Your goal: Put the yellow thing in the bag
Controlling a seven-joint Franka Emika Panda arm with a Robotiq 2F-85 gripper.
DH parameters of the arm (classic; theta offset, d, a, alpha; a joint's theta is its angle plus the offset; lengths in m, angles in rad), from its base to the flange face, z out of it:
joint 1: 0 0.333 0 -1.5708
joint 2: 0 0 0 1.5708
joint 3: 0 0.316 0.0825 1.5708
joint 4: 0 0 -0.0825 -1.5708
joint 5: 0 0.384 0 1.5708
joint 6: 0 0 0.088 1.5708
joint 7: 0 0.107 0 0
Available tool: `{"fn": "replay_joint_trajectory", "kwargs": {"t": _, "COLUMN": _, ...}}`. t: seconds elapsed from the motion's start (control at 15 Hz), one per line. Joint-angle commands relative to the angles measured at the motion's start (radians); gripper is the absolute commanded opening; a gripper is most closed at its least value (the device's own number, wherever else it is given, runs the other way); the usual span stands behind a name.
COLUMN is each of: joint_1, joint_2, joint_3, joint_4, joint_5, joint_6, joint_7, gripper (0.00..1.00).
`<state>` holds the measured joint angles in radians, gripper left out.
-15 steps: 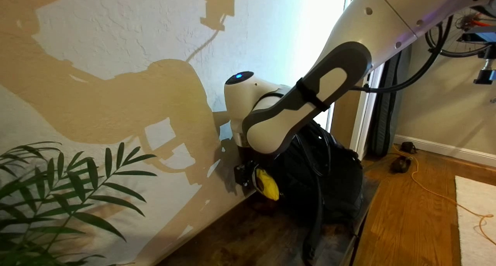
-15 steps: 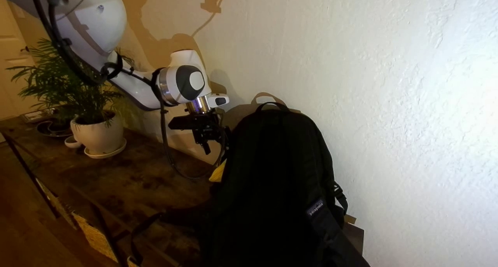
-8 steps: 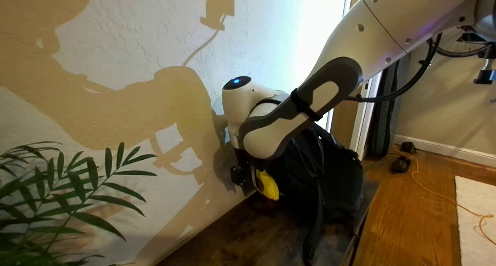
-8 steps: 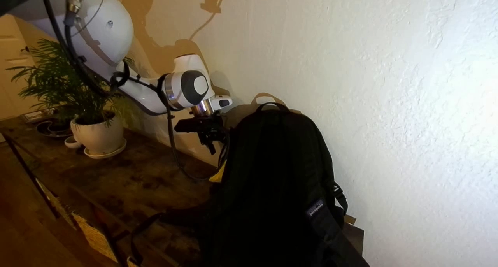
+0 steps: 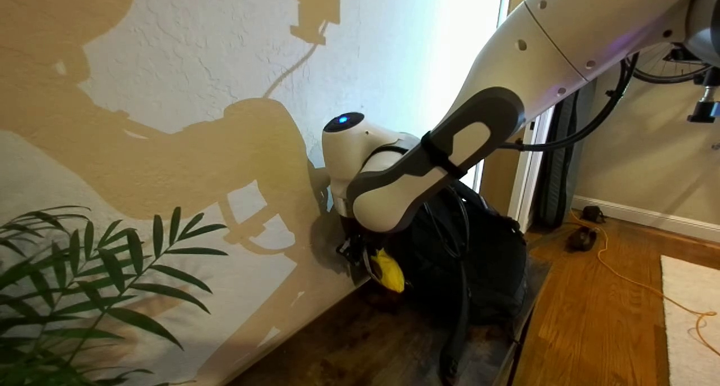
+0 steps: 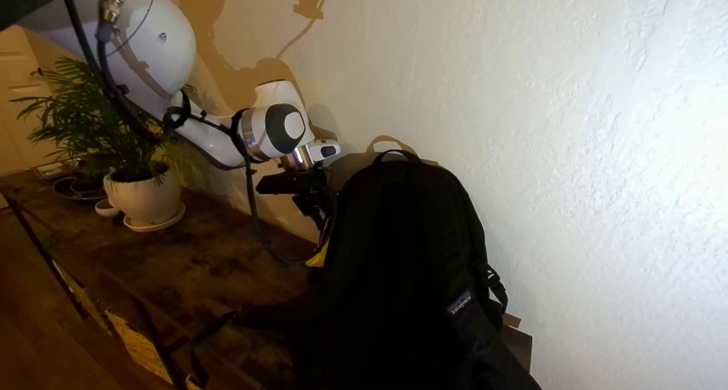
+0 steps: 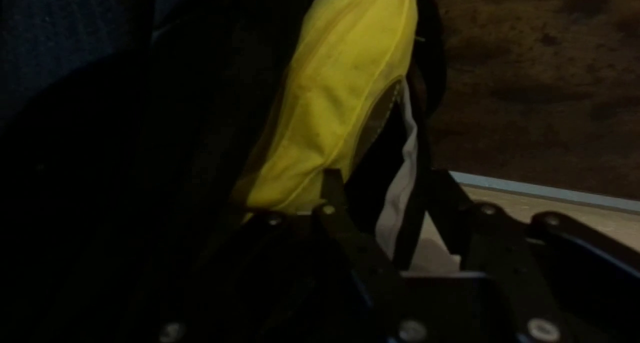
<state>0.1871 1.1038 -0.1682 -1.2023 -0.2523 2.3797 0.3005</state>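
Observation:
The black backpack, the bag [image 6: 409,276], stands on a dark tabletop beside the wall, seen in both exterior views. The yellow thing [image 5: 392,276] shows at its side; in the wrist view the yellow thing [image 7: 345,98] runs alongside a dark gap with a pale-lined edge [image 7: 402,188]. How deep it sits in the bag I cannot tell. My gripper [image 7: 387,175] points down there, its fingers apart, with that black, pale-lined edge between them. The left finger [image 7: 334,188] overlaps the lower end of the yellow thing. An exterior view shows the gripper [image 6: 320,222] at the bag's side, partly hidden.
The textured wall [image 6: 540,123] rises close behind gripper and bag. A potted plant [image 6: 142,199] stands farther along the tabletop [image 6: 227,270]. One bag strap [image 5: 450,358] trails over the surface, and a black cable loops below the wrist.
The arm has come down a little and shifted slightly toward the bag. The gripper's fingers have moved closer together. Bag and yellow thing look nearly the same.

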Motion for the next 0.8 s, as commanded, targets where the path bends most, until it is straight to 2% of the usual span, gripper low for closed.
{"fn": "replay_joint_trajectory", "kwargs": {"t": 0.0, "joint_1": 0.006, "joint_2": 0.027, "joint_3": -0.019, "joint_4": 0.032, "joint_5": -0.007, "joint_6": 0.016, "joint_7": 0.006, "gripper": 0.18}}
{"fn": "replay_joint_trajectory", "kwargs": {"t": 0.13, "joint_1": 0.005, "joint_2": 0.022, "joint_3": -0.015, "joint_4": 0.023, "joint_5": -0.003, "joint_6": 0.021, "joint_7": 0.011, "gripper": 0.07}}
{"fn": "replay_joint_trajectory", "kwargs": {"t": 0.33, "joint_1": 0.008, "joint_2": -0.012, "joint_3": 0.006, "joint_4": -0.019, "joint_5": 0.013, "joint_6": 0.02, "joint_7": 0.011, "gripper": 0.01}}
{"fn": "replay_joint_trajectory", "kwargs": {"t": 0.47, "joint_1": 0.01, "joint_2": -0.044, "joint_3": 0.024, "joint_4": -0.053, "joint_5": 0.023, "joint_6": 0.021, "joint_7": 0.0, "gripper": 0.05}}
{"fn": "replay_joint_trajectory", "kwargs": {"t": 0.73, "joint_1": 0.018, "joint_2": -0.101, "joint_3": 0.04, "joint_4": -0.098, "joint_5": 0.02, "joint_6": 0.008, "joint_7": -0.02, "gripper": 0.06}}
